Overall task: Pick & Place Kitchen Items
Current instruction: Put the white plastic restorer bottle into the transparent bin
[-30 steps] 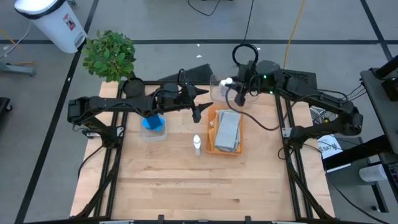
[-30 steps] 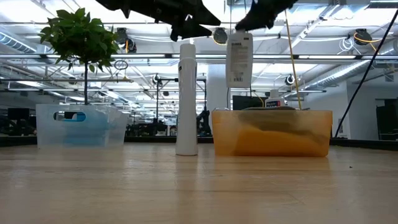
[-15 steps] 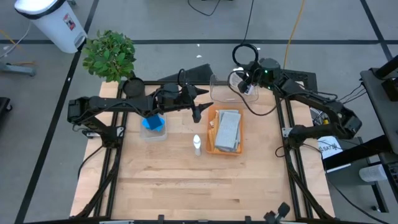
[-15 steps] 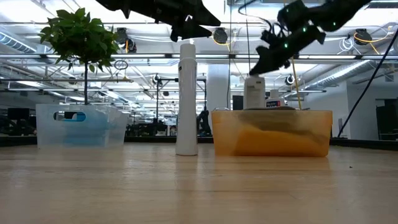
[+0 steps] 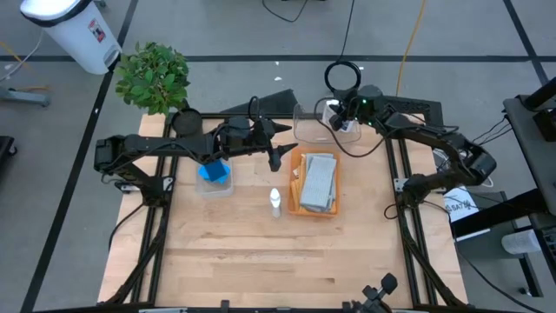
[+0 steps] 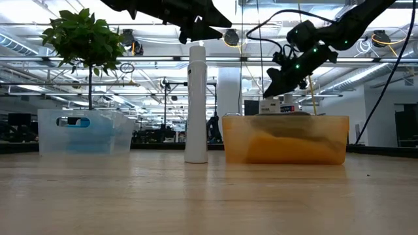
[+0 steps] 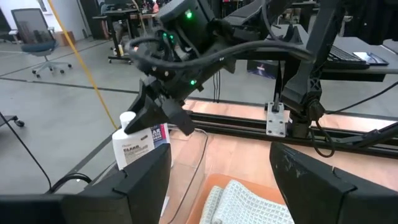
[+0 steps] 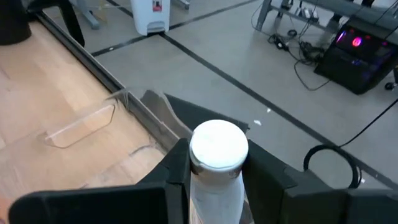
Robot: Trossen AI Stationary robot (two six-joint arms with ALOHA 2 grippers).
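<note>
Right end effector (image 8: 214,180) gripping round-capped white bottle (image 8: 217,163), above clear bin (image 5: 314,126)

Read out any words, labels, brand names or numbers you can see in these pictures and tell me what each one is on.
"CLEAR": top line of the label on the white bottle held by the right gripper, seen in the left wrist view.
The smaller lines under it on that label: too blurred to read.
Red and black label on the white bin on the floor: too small to read.
Nothing else bears readable text.
</note>
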